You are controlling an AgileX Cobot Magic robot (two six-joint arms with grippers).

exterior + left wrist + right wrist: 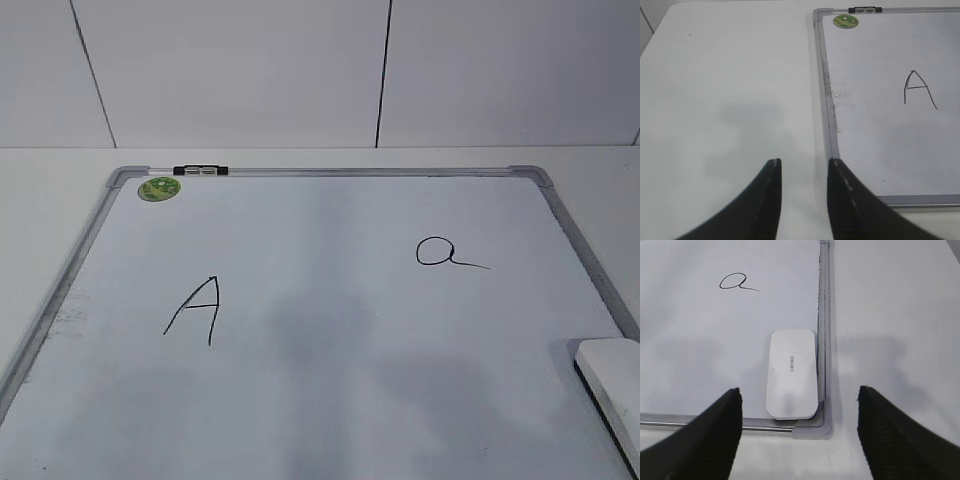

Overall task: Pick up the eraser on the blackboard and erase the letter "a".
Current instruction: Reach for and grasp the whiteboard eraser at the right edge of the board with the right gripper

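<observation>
The white eraser point(791, 373) lies flat in the near right corner of the blackboard point(700, 355), against its grey frame; it also shows at the right edge of the exterior view point(612, 385). The letter "a" point(447, 253) is written on the board's right half and shows in the right wrist view point(737, 282). My right gripper point(799, 395) is open wide and empty, above the board's near corner, just short of the eraser. My left gripper point(804, 162) is open and empty over the table beside the board's left frame point(827, 100). Neither gripper shows in the exterior view.
A capital "A" point(195, 310) is on the board's left half. A green round sticker point(158, 188) and a black clip point(200, 171) sit at the board's far left corner. White table point(715, 100) surrounds the board; a white wall stands behind.
</observation>
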